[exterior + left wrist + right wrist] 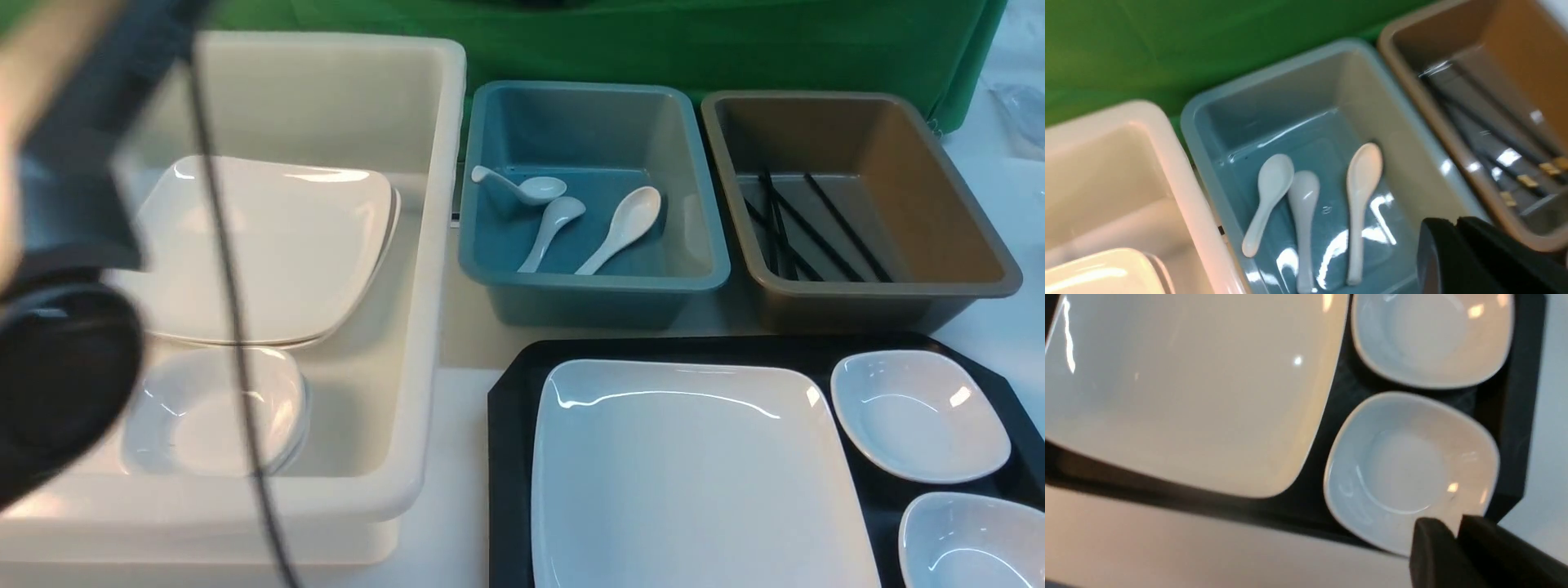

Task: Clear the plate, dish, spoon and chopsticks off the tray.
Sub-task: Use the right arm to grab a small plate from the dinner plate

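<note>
1. The left gripper (pixel 1455 223) has its black jaws pressed together with nothing between them; it hangs above the near right corner of the blue tub (pixel 1208 122).
2. In the blue tub lies the spoon (pixel 1361 192), flat on the floor on the side nearer the brown tub (pixel 1412 81); two other spoons (pixel 1290 196) lie beside it, their bowls touching.
3. The chopsticks (pixel 804 229) lie on the brown tub's floor; they are blurred in the left wrist view.
4. The left arm (pixel 65 245) shows as a dark blur before the white tub (pixel 433 245); that tub holds stacked plates (pixel 269 245) and, nearer, stacked dishes (pixel 216 408).
5. The right gripper (pixel 1457 524) has its jaws narrow, a thin slit between them; it hangs above the near dish (pixel 1404 469), clear of its rim.
6. The near dish lies on the tray (pixel 1511 416), just beside the far dish (pixel 1433 335); both are upright and empty.
7. The plate (pixel 694 474) lies flat on the tray's left part, just beside both dishes.
8. The tray stands just in front of the blue and brown tubs; a green cloth (pixel 653 41) hangs behind them.
</note>
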Robot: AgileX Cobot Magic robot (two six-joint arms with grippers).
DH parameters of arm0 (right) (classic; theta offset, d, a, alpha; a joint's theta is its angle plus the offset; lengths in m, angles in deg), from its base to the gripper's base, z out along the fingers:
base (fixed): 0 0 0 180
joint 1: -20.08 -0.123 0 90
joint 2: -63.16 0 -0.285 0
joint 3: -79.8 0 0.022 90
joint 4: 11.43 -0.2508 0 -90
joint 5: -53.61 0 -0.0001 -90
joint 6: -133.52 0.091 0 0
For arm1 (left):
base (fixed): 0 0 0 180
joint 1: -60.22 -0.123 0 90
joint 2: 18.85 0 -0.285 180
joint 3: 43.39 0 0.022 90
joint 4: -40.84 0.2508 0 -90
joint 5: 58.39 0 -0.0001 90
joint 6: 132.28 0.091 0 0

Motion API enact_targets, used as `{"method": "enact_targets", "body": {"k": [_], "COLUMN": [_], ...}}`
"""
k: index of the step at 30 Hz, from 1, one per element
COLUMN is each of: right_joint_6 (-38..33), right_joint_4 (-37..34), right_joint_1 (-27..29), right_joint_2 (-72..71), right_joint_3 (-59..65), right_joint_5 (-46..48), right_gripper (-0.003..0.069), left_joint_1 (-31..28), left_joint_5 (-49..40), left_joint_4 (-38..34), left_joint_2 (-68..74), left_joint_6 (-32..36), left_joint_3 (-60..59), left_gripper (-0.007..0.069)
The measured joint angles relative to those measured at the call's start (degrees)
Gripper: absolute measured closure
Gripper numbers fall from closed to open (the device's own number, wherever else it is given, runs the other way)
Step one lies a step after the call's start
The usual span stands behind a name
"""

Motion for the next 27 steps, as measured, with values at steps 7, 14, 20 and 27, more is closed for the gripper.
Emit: {"method": "enact_targets", "body": {"k": [7, 14, 20, 27], "right_joint_6": [-2.9, -2.3, 3.0, 4.4], "right_joint_4": [-0.9, 1.1, 7.4, 7.9], "right_joint_1": [-4.7, -10.9, -11.4, -11.4], "right_joint_2": [4.1, 13.1, 20.6, 23.8], "right_joint_3": [13.3, 22.1, 22.2, 22.2], "right_joint_5": [-7.8, -19.9, -24.9, -28.5], "right_gripper": [0.0476, 0.0255, 0.0146, 0.0139], "left_joint_1": [0.1, 0.1, 0.1, 0.1], "left_joint_5": [0.3, 13.7, 19.8, 19.8], "left_joint_4": [1.4, 1.9, 1.8, 1.8], "left_joint_2": [-22.7, -46.6, -60.7, -65.1], "left_joint_6": [0.7, -3.0, -7.3, -8.2], "left_joint_3": [-28.6, -63.8, -82.8, -87.4], "left_gripper": [0.0622, 0.0622, 0.0622, 0.0622]}}
